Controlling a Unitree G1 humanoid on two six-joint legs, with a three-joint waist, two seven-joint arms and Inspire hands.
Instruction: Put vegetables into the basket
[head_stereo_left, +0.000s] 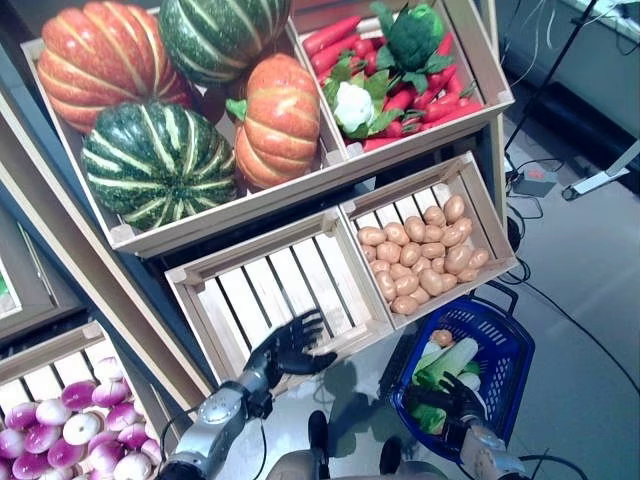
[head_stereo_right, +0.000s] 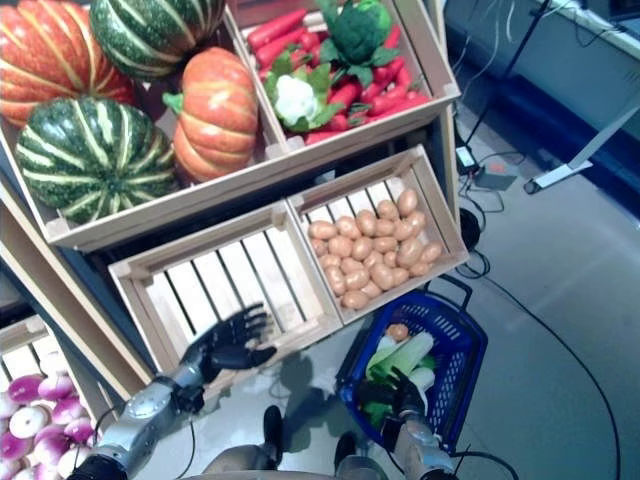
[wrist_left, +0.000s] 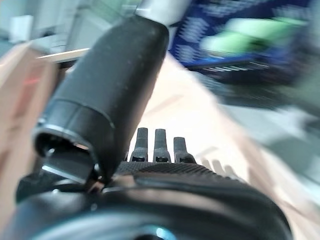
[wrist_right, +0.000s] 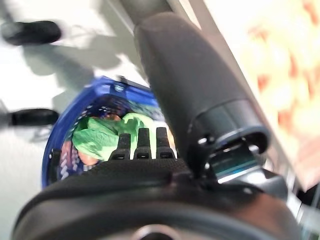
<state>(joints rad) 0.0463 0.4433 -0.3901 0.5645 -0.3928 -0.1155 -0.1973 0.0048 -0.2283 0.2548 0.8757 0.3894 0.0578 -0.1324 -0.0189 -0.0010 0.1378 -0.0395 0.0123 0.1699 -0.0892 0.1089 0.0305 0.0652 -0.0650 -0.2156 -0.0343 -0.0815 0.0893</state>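
A blue basket (head_stereo_left: 512, 352) stands on the floor at the lower right, below the shelf. In it lie pale green leafy vegetables (head_stereo_left: 447, 362) and a small orange-brown one (head_stereo_left: 442, 338). My right hand (head_stereo_left: 446, 404) hovers over the basket's near end. Its fingers (wrist_right: 142, 144) are straight and hold nothing, and the greens (wrist_right: 100, 135) show just past them. My left hand (head_stereo_left: 291, 346) is open with its fingers spread over the front edge of an empty slatted crate (head_stereo_left: 270, 285). It holds nothing.
A crate of potatoes (head_stereo_left: 425, 255) sits right of the empty crate, just above the basket. The upper shelf holds pumpkins (head_stereo_left: 160, 160) and a crate of carrots, broccoli and cauliflower (head_stereo_left: 400, 70). Purple and white turnips (head_stereo_left: 60, 430) fill a crate at the lower left.
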